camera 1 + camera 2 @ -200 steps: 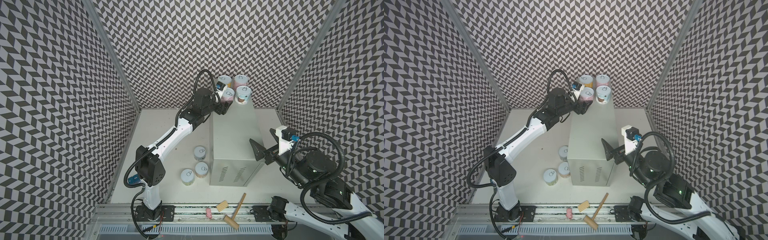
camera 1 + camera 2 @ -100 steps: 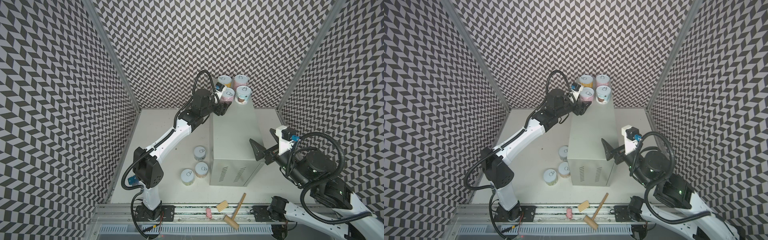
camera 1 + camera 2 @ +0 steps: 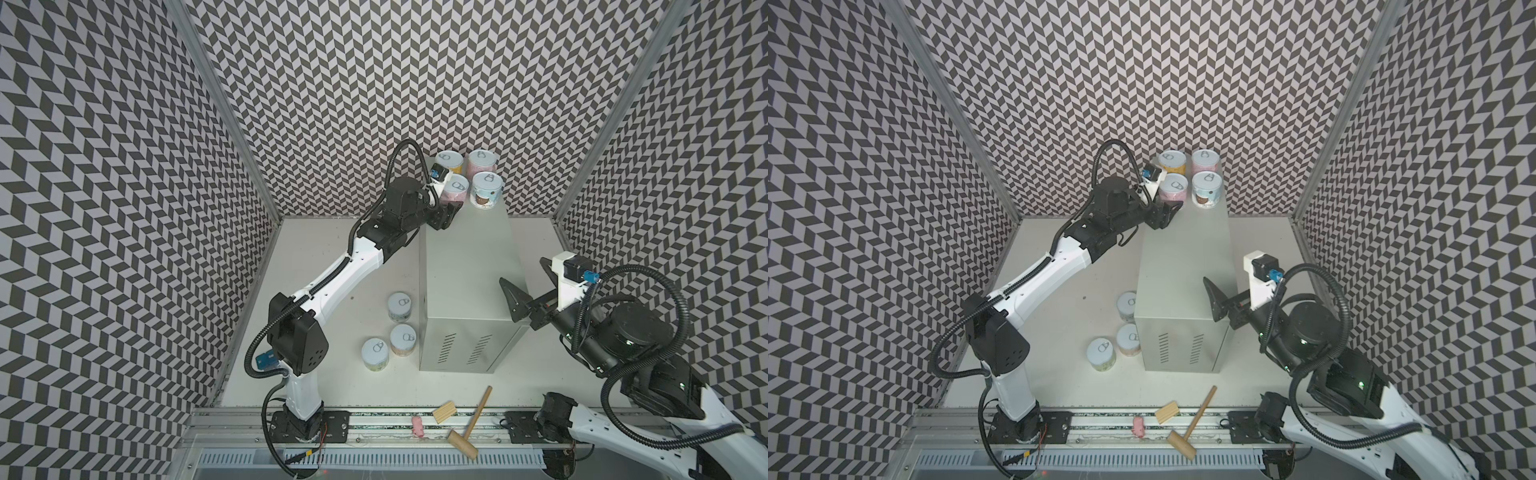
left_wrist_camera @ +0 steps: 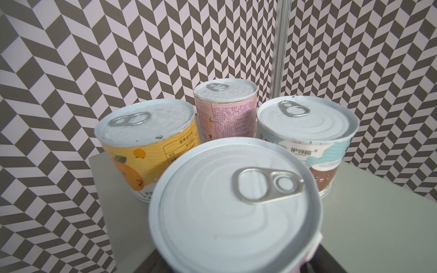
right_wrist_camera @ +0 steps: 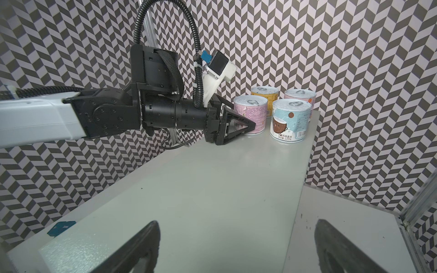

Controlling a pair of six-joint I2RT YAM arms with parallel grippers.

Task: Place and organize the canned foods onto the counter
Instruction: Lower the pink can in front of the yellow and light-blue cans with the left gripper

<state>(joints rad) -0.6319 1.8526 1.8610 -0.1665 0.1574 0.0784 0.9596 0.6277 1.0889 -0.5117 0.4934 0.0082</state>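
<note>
Crowding is the main hazard. At the far end of the grey cabinet (image 3: pixel 469 266), the yellow can (image 3: pixel 449 160), far pink can (image 3: pixel 482 160), blue can (image 3: pixel 487 193) and near pink can (image 3: pixel 455 189) stand in a tight square. The left gripper (image 3: pixel 449 205) straddles the near pink can low on its label, jaws narrowed onto it, though the wrist view makes it hard to judge whether the pads truly press. A sideways pull on release could drag this can into the blue can just beside it, or tip it toward the cabinet edge on that arm's side. Three cans (image 3: pixel 403 338) sit on the tabletop (image 3: pixel 332 270), close against the cabinet wall, where a finger may strike metal. The right gripper (image 3: pixel 521 271) hangs wide and empty over the cabinet's near end, in the way of later placements.
</note>
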